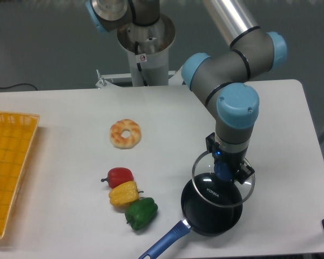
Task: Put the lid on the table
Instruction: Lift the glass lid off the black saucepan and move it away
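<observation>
Robotics lab or test cell, not a home kitchen. Evidence: industrial-type arm (235, 59) with grey links and blue joint caps, mounted on a metal pedestal (146, 40) at the far edge of a plain white table (70, 118). Backdrop is a bare grey wall, with a black cable (11, 86) trailing at the left. Items on the tabletop read as staged props: a plastic-looking bagel (125, 133), toy peppers in red (119, 176), yellow (123, 193) and green (141, 212) bunched together, a yellow mesh basket (8, 167) at the left edge, one black saucepan (211, 210) with a blue handle. No stove, sink or counters in view.
</observation>
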Controlling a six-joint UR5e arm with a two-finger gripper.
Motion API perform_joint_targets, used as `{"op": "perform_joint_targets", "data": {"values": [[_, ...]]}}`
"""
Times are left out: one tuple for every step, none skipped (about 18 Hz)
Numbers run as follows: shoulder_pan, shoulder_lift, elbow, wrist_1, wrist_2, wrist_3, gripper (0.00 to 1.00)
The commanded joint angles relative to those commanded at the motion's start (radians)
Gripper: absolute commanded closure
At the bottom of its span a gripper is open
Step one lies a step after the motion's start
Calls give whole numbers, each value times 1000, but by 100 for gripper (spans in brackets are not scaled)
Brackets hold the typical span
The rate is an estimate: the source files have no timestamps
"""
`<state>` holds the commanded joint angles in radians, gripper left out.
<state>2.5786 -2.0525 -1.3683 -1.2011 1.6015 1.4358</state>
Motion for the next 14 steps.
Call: {"op": "perform_joint_targets", "data": {"values": [[-2, 0, -2, 0, 0, 2, 49], [0, 3, -9, 3, 2, 6, 49], [5, 8, -11, 3, 0, 9, 49], [6, 14, -11, 2, 0, 11, 49], [6, 14, -17, 2, 0, 12, 49], [9, 21, -28, 5, 0, 15, 49], [17, 31, -41, 6, 0, 20, 49], [24, 37, -48, 6, 0, 31, 49], [28, 38, -54, 6, -2, 41, 49], [31, 47, -60, 6, -2, 47, 49], [41, 55, -67, 6, -2, 55, 49], [48, 60, -77, 8, -2, 64, 49], [48, 64, -84, 9, -2, 75, 49], [49, 66, -89, 9, -2, 80, 49]]}}
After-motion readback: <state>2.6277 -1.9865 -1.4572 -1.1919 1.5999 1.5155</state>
